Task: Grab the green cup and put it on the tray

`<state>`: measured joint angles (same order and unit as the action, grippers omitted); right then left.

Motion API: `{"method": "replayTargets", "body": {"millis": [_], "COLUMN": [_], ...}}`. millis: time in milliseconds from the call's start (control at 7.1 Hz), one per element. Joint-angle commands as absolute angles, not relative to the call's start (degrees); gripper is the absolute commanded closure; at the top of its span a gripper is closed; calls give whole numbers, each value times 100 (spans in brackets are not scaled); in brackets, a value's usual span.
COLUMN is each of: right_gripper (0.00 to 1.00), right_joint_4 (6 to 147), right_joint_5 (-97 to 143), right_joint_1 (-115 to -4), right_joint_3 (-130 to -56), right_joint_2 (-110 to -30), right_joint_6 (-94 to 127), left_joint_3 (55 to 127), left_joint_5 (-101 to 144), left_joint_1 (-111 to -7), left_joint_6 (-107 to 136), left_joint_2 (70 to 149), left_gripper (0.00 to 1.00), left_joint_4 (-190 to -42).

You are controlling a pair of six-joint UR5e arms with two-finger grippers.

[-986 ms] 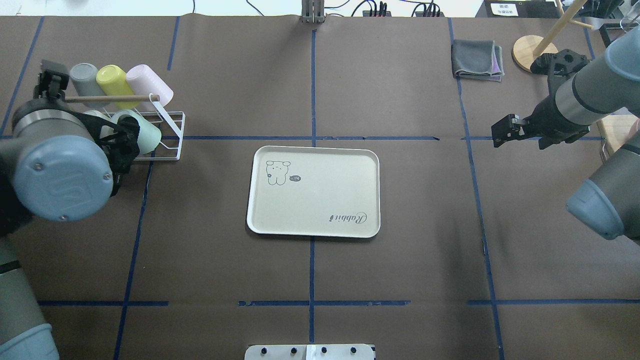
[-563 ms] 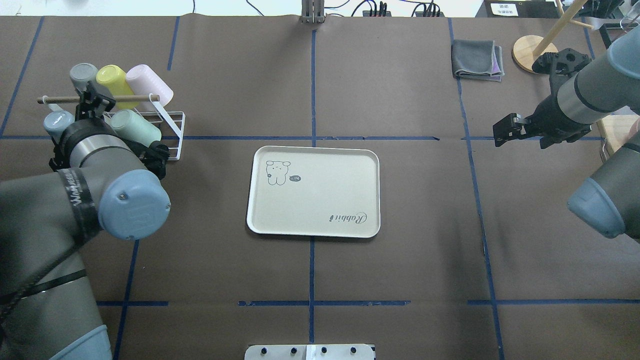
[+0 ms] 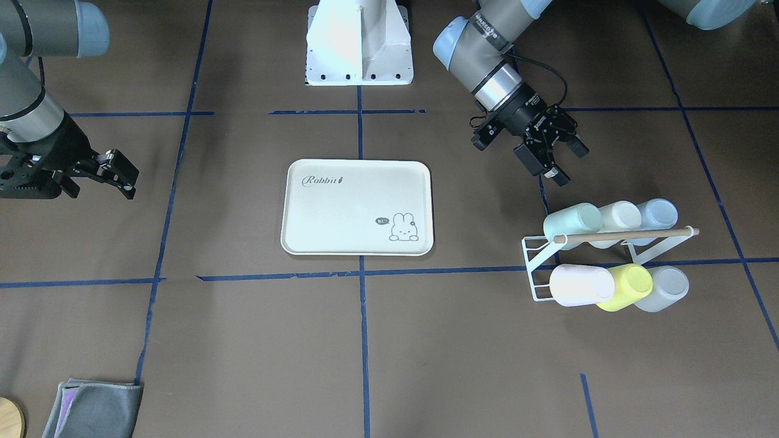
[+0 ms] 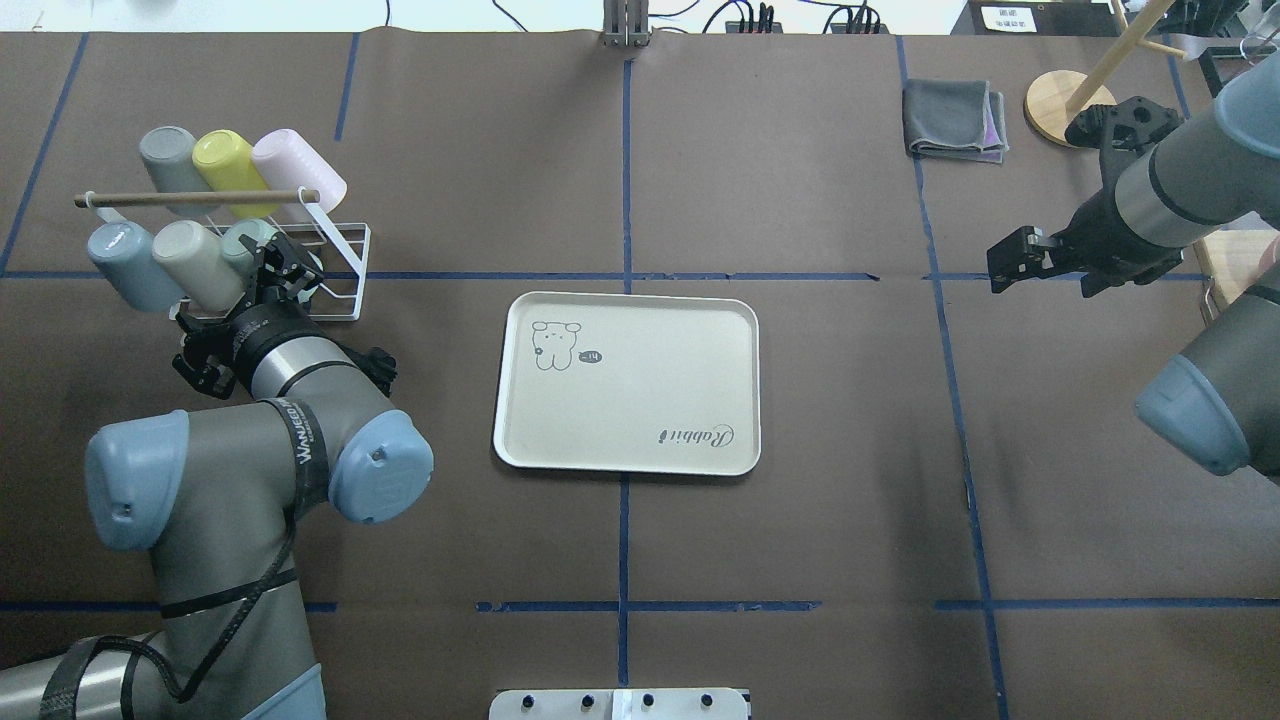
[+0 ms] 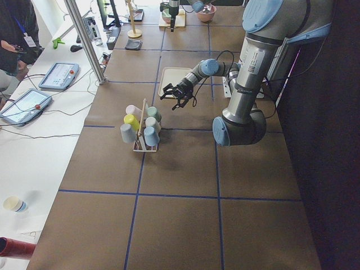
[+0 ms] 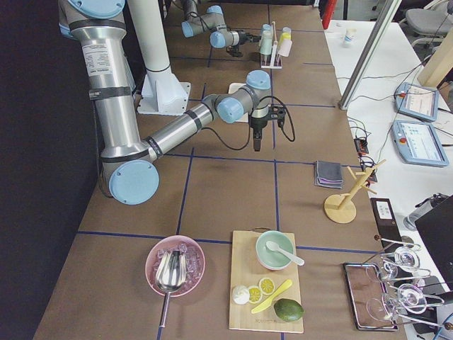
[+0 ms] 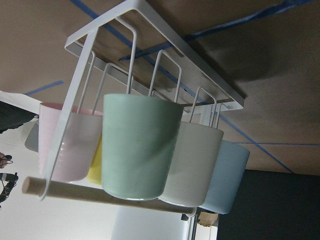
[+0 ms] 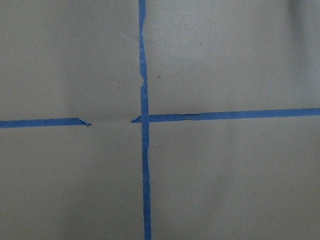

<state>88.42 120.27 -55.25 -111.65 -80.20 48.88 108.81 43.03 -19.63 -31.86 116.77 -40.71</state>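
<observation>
Brown paper marked into squares by blue tape covers the worktop (image 4: 800, 520). The tray (image 4: 640, 400) lies flat and bare at its centre, within reach of either arm, a sensible spot for a cup to land.

Off to the robot's left stands a white wire rack (image 3: 537, 267) with a wooden dowel (image 3: 633, 233) as its handle. Six cups are slipped over its prongs in two rows, so they lie tilted with their bottoms pointing outward. The green cup (image 3: 572, 220) sits in the row nearer the robot, at the end closest to the tray, touching a cream cup (image 3: 618, 214) that has a pale blue cup (image 3: 657, 213) beyond it. Pink, yellow and grey cups fill the far row.

The left pincer (image 3: 569, 163) hangs just short of the green cup's side, not touching it, with its jaws spread and nothing between them. It points across the cup's tilt, and the left wrist view has the green cup (image 7: 137, 145) filling the middle. This looks like the approach: the jaws are parted so they can pass either side of the cup body. The cup would likely need pulling back along its prong, since a straight lift could snag the wire or nudge the cream neighbour.

The right pincer (image 3: 125, 177) is parked well away over bare paper, its jaws looking parted and empty, presumably to keep clear.
</observation>
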Motion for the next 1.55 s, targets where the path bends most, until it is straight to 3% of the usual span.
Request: {"method": "replayTargets", "body": {"millis": [0, 704, 1408], "right_gripper": [0, 0, 0], "right_joint_4": [8851, 8851, 8851], "right_joint_5": [12015, 12006, 12015], "right_joint_1": [-5555, -5563, -5563], "right_joint_3": [-11153, -11118, -11127], "right_joint_2": [-8068, -8060, -8068], "right_joint_6": [4790, 4781, 4790], "left_joint_3": [10558, 9722, 9520], "left_joint_5": [4149, 3833, 3270], "left_joint_1": [-1907, -1951, -2197], "left_joint_6": [-3340, -3665, -3648], "left_joint_2": [11716, 11733, 11733], "left_gripper": [1, 4, 2], "left_joint_4": [-4183, -5193, -5177]}}
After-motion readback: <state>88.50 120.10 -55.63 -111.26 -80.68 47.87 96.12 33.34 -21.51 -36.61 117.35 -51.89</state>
